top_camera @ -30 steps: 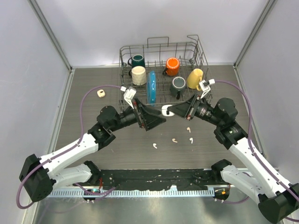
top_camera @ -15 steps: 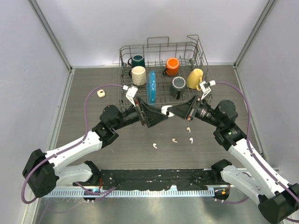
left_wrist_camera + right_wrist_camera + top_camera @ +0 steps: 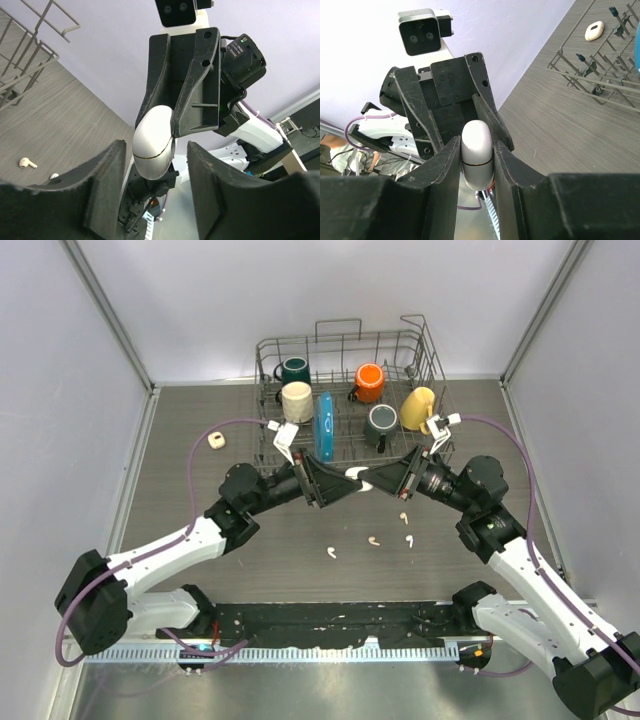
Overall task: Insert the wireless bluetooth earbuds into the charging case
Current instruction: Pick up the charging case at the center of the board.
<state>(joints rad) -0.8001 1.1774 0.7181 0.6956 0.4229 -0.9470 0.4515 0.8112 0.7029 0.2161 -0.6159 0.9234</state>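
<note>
Just in front of the grey wire dish rack [image 3: 345, 345], both arms meet above the dark wood-grain table [image 3: 190, 490]. Open tabletop runs from the rack's front edge towards the arm bases, and the four tiny cream earbuds [image 3: 373, 540] lie scattered there. The right gripper [image 3: 476, 147] is clamped narrowly on the white oval charging case [image 3: 154, 142], held off the table just before the rack. The left gripper [image 3: 155, 150] flanks the case's free end, half spread, with gaps on both sides.

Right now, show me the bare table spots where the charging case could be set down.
Bare: the table's left strip around a small cream case, and the far right corner beside the dish rack. Crowded: the centre, where earbuds lie near the charging case.
</note>
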